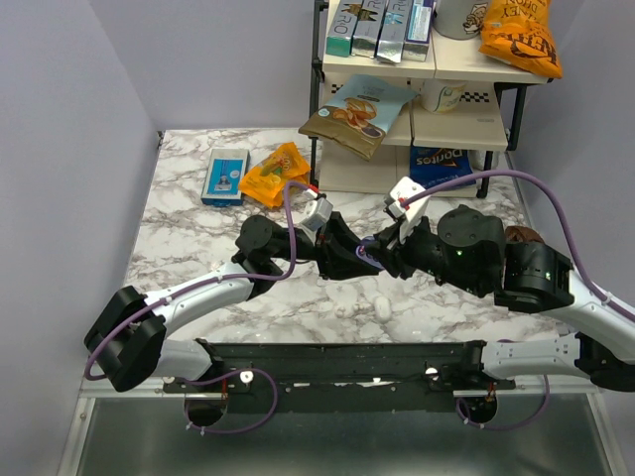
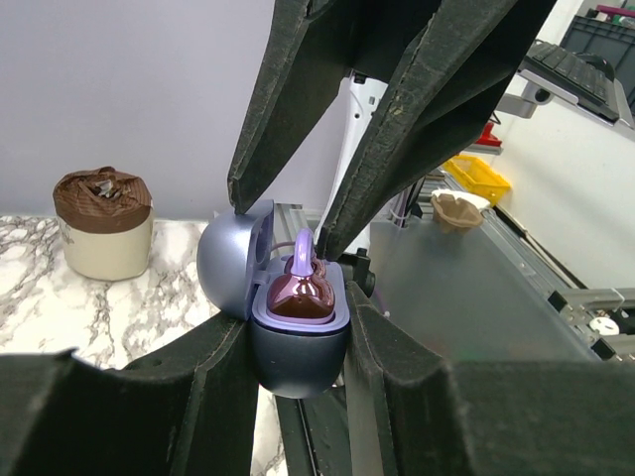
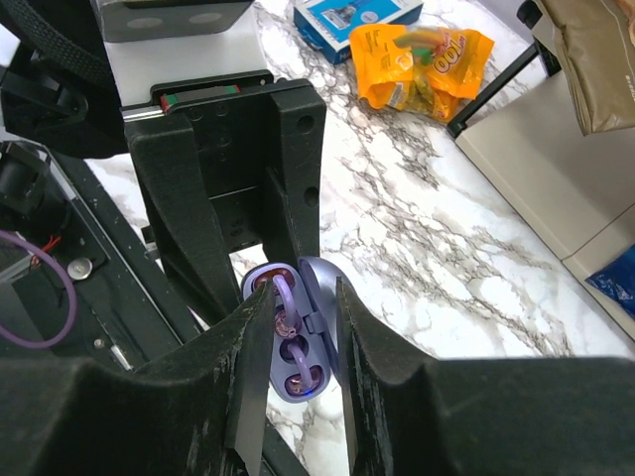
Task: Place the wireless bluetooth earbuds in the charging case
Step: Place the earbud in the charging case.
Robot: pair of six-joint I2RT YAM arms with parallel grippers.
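Note:
My left gripper (image 1: pixel 355 256) (image 2: pixel 298 349) is shut on the blue-lilac charging case (image 2: pixel 296 347) and holds it above the table with its lid (image 2: pixel 230 260) open. Two purple earbuds sit in its wells, one (image 3: pixel 282 302) above the other (image 3: pixel 304 375); the near one (image 2: pixel 298 295) looks glossy in the left wrist view. My right gripper (image 1: pixel 383 250) (image 3: pixel 301 297) is open. Its fingers (image 2: pixel 382 139) come down over the case (image 3: pixel 319 297), one by the lid and one beside an earbud's loop. In the top view the case is mostly hidden between the grippers.
A small white object (image 1: pixel 383 308) lies on the marble table (image 1: pixel 189 248) below the grippers. An orange snack bag (image 1: pixel 276 176) and a blue box (image 1: pixel 225 176) lie at the back left. A shelf (image 1: pixel 427 109) with snack bags stands behind. A brown-topped cup (image 2: pixel 104 223) sits at the right.

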